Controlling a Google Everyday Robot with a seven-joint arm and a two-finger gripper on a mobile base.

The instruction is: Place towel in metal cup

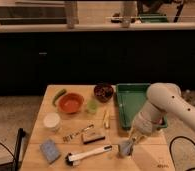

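The metal cup (124,148), small and grey, stands upright near the front edge of the table (156,156), on its right side. The towel (134,137), a small pale scrap, hangs below the gripper (136,133), right at the cup's rim.

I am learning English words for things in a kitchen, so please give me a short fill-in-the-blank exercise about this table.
1. The gripper is just above the metal ____ near the table's front edge.
2. The tray beside the robot's arm is ____.
3. The sponge at the front left corner is ____.
Missing words: cup, green, blue.
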